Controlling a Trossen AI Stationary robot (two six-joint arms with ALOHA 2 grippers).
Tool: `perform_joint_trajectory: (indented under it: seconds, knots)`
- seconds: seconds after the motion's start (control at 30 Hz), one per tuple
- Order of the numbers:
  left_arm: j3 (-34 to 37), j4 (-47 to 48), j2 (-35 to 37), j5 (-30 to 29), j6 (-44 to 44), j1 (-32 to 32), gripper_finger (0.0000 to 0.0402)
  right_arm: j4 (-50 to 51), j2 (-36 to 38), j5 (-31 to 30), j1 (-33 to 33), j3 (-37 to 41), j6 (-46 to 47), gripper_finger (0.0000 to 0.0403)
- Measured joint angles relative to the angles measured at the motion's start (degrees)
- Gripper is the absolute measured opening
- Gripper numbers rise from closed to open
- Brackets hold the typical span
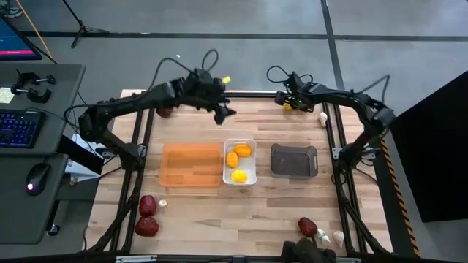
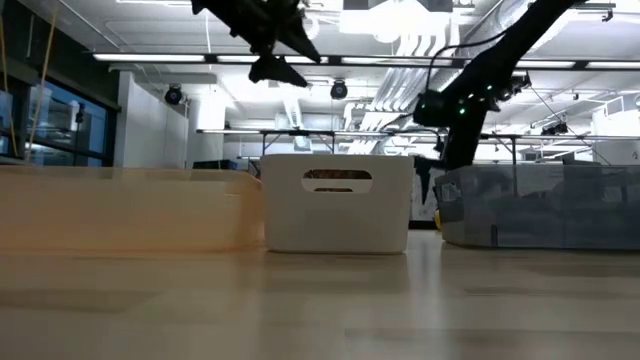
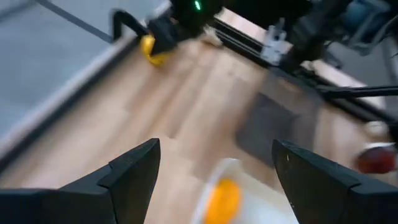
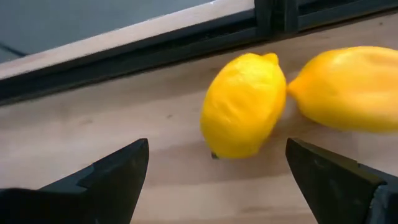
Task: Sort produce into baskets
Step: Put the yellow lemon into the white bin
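At the far edge of the pale wooden table (image 1: 197, 212), the right gripper (image 4: 214, 180) hangs with fingers spread before two glossy, dimpled oval lemons (image 4: 244, 104). The left gripper (image 3: 214, 180), spread and empty, hovers beyond the smooth white bin (image 1: 251, 162) holding two orange fruits and a yellow lemon, between the deep orange bin (image 1: 190, 165) and the grey bin (image 1: 294, 161).

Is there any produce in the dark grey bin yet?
No. In the high view the dark grey bin shows only its bare floor, while the white bin holds two orange fruits and a yellow lemon.

Grey desk (image 1: 44, 80) beside the table, blue-lit keyboard (image 1: 18, 128), black mouse (image 1: 36, 177), possibly a clamp (image 1: 33, 84)
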State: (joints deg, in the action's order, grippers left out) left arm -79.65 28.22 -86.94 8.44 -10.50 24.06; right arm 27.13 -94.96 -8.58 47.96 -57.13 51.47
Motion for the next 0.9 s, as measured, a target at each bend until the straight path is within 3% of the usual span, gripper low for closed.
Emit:
perform_joint_trajectory:
  seconds: [0.27,0.57,0.77,0.9]
  knots:
    - [-0.60,0.64,0.00,5.74,7.60,9.80,0.0296,4.60,-9.65,-5.87,-0.97,-9.92,2.55,0.0367]
    - [-0.59,0.66,-0.02,6.02,8.23,16.37,0.0296,12.77,-19.62,-7.89,-0.69,-19.88,3.63,0.0342]
    - [-0.58,0.31,-0.02,7.95,11.65,17.18,0.0296,15.74,-20.87,-7.87,-0.72,-20.87,0.04,0.0298]
    - [-0.58,-2.84,-0.02,10.64,14.33,17.13,0.0296,18.60,-20.84,-8.06,-0.74,-20.87,-4.11,0.0238]
